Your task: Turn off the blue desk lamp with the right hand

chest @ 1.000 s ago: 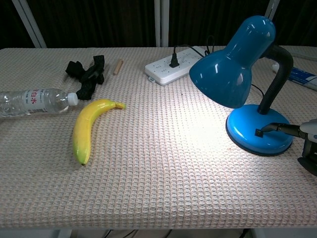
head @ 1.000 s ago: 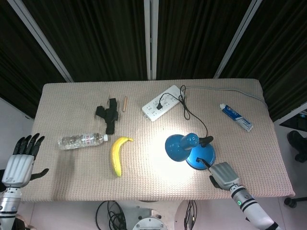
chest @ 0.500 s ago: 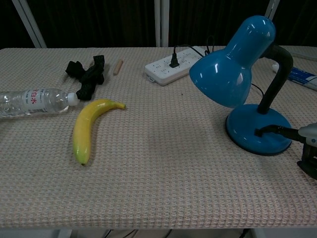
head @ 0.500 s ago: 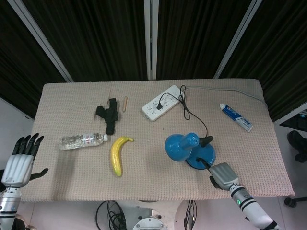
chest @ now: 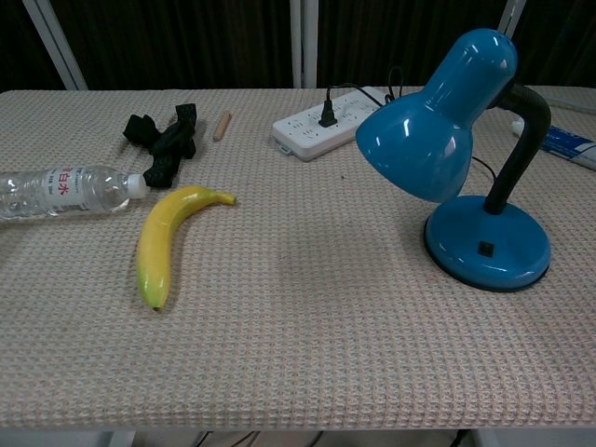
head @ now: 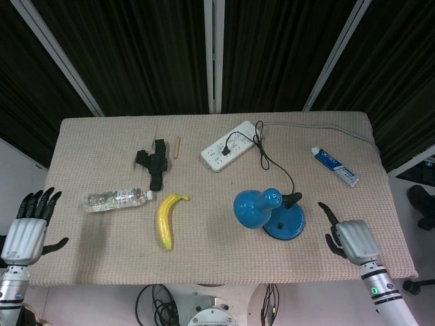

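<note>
The blue desk lamp (head: 266,212) (chest: 456,149) stands right of the table's middle, unlit, with no bright patch on the cloth beneath its shade. Its small black switch (chest: 484,250) shows on the round base. My right hand (head: 352,239) is to the right of the base near the table's front edge, apart from the lamp, one finger extended toward the far side and nothing held. It does not appear in the chest view. My left hand (head: 28,231) hangs off the table's left front corner, fingers spread and empty.
A yellow banana (head: 166,219) and a water bottle (head: 115,199) lie left of the lamp. Black straps (head: 153,163), a wooden stick (head: 177,146) and a white power strip (head: 229,145) with the lamp's cord lie farther back. A toothpaste tube (head: 334,166) lies at the right.
The lamp went out and its pool of light vanished. My right hand then pulled away from the switch to the right, leaving the base and the chest view.
</note>
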